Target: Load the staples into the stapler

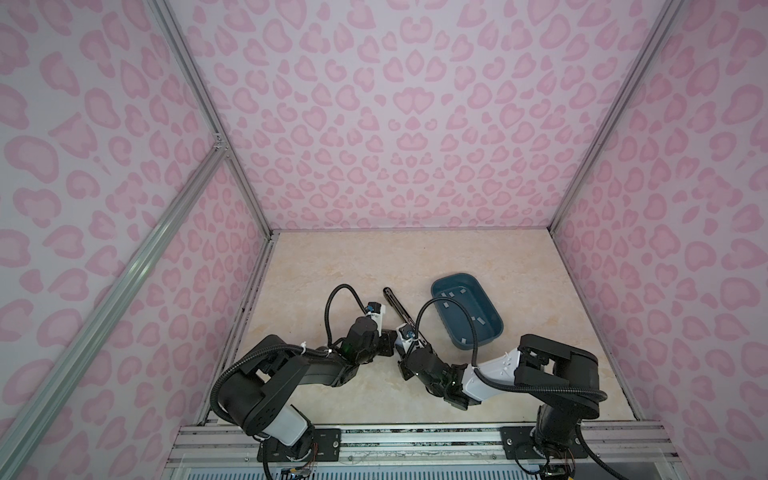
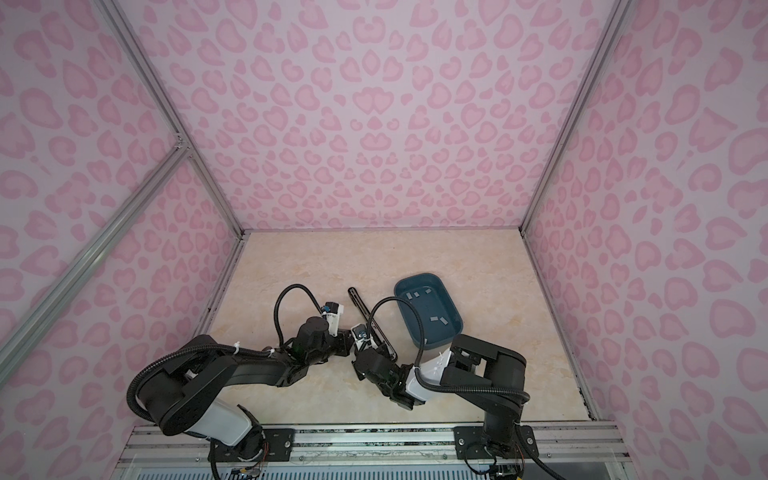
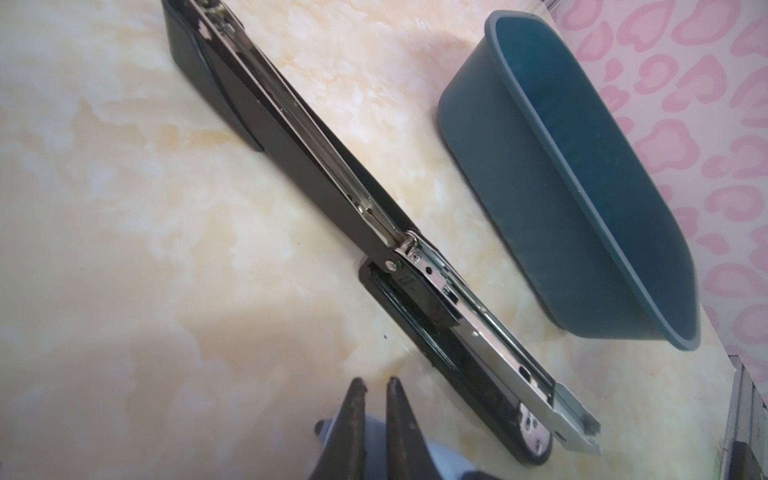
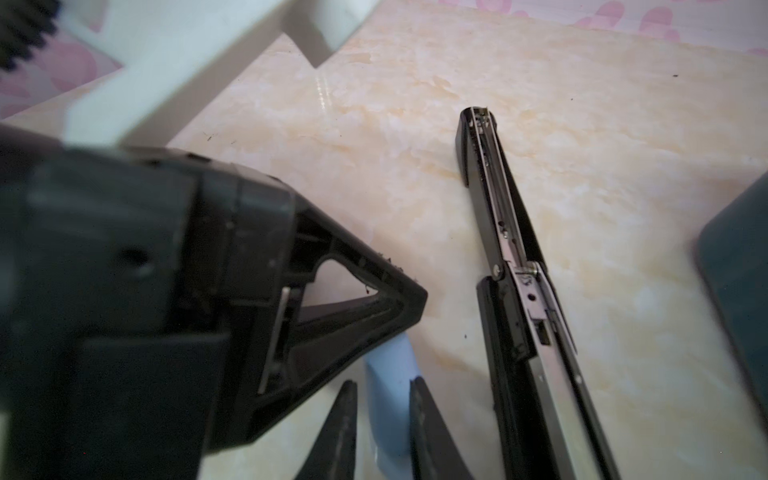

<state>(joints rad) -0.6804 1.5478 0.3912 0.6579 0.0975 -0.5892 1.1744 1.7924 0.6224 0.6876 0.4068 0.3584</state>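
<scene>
The black stapler (image 1: 398, 308) (image 2: 363, 308) lies swung open on the table, its metal staple channel (image 3: 511, 353) (image 4: 525, 299) bare. Grey staples (image 1: 451, 295) (image 2: 415, 295) lie loose in the blue bin (image 1: 461, 343) (image 2: 428, 343). A small light-blue piece (image 4: 388, 374) sits on the table beside the stapler's base. My left gripper (image 3: 376, 384) is shut, its tips over that piece (image 3: 440, 453). My right gripper (image 4: 384, 384) straddles the piece. One of its fingers touches it and a sliver of table shows beside the other.
The blue bin (image 3: 540, 166) stands just right of the stapler, well clear of the right wall. Both grippers meet near the stapler's base, the left one's fingers (image 4: 374, 291) right beside the right one's. The pink walls enclose the table on three sides.
</scene>
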